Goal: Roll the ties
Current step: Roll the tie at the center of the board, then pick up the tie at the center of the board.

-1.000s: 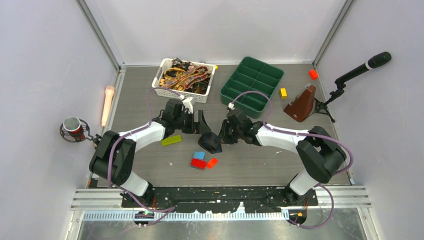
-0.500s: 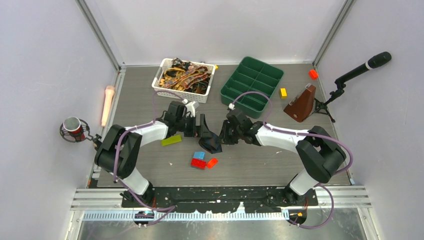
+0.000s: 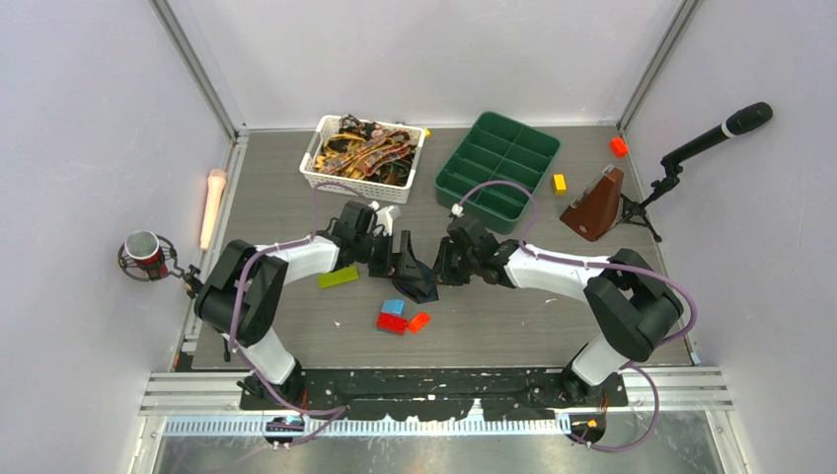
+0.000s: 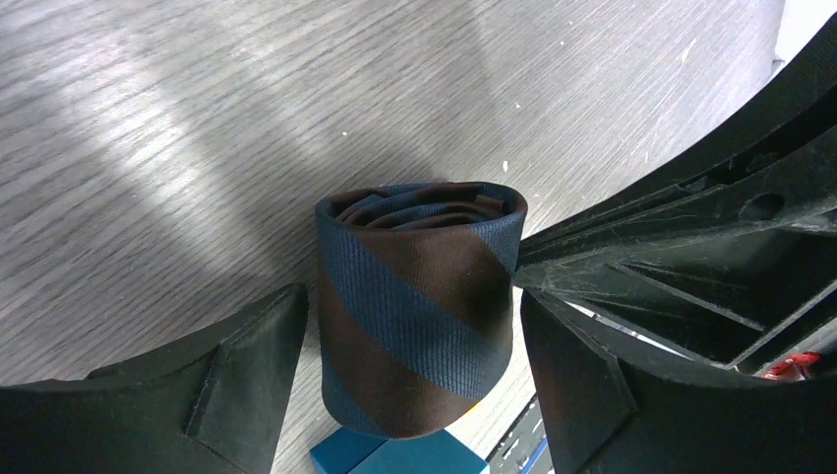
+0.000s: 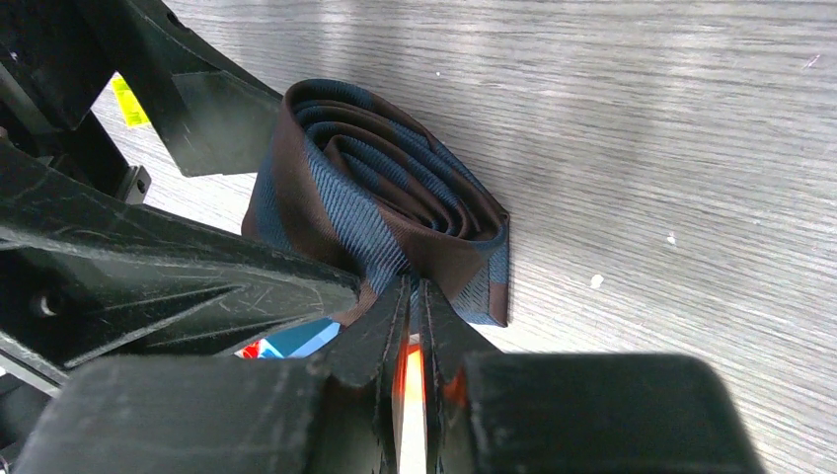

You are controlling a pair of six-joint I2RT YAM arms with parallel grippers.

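Rolled necktie (image 5: 375,188): navy and brown diagonal stripes, fine ribbed weave, wound into a flattened oval coil. It sits mid-table, between the two arms.

Left gripper (image 4: 407,306): black plastic fingers spread wide, one on each flank of the coil. They are just beside the cloth and not visibly squeezing it. The coil's axis runs along those fingers, with the spiral end in view of the left wrist camera.

Right gripper (image 5: 410,291): fingers pressed together, pinching the outer layer of the tie near its loose corner, from the opposite side.

Both arms are about equally near. The coil lies straight between the left fingers, so the next move seems to turn on closing across its short width. Judgement: if the right pinch lets go before the left closes, the smooth cloth may spring open.

Cannot tell whether the coil rests on the grey wood-grain tabletop (image 4: 197,118) or hangs just above it.

Blue plastic brick (image 4: 395,456) lies just beside the coil's near end.

More patterned ties (image 3: 365,150) are heaped in a white plastic basket (image 3: 350,185) at the far side, well apart.
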